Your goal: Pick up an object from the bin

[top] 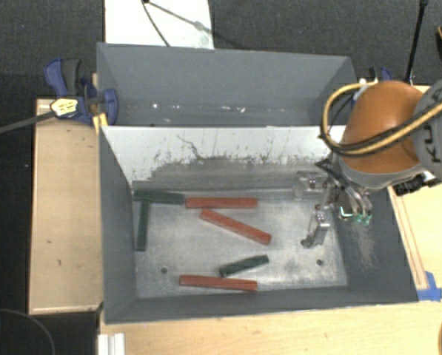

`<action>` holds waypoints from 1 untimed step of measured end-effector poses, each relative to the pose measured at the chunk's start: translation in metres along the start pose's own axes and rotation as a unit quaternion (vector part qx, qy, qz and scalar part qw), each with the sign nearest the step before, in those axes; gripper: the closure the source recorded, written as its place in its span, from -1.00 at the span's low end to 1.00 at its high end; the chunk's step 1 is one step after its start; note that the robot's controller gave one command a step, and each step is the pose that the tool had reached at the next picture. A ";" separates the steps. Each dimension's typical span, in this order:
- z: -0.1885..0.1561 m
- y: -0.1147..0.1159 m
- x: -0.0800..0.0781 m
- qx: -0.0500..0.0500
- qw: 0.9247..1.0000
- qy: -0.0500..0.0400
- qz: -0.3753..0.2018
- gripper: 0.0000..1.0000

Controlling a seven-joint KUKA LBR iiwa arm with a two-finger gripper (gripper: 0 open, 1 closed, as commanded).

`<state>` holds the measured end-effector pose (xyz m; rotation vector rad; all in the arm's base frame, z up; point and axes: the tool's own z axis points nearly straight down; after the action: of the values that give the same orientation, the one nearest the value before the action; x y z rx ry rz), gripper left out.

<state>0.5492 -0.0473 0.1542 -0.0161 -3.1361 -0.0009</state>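
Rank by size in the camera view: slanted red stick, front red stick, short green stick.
Slanted red stick and front red stick look alike, too close to rank.
Short green stick is smallest.

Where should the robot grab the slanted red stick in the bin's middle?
The slanted red stick lies flat with bare floor along both long sides, so probably grip its middle from straight above, closing across the narrow width. Its upper-left end nears another red stick.
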 end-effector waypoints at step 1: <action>0.086 0.038 0.004 -0.001 0.996 0.000 -0.086 -1.00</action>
<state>0.5454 -0.0089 0.0683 0.2542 -3.1265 -0.0036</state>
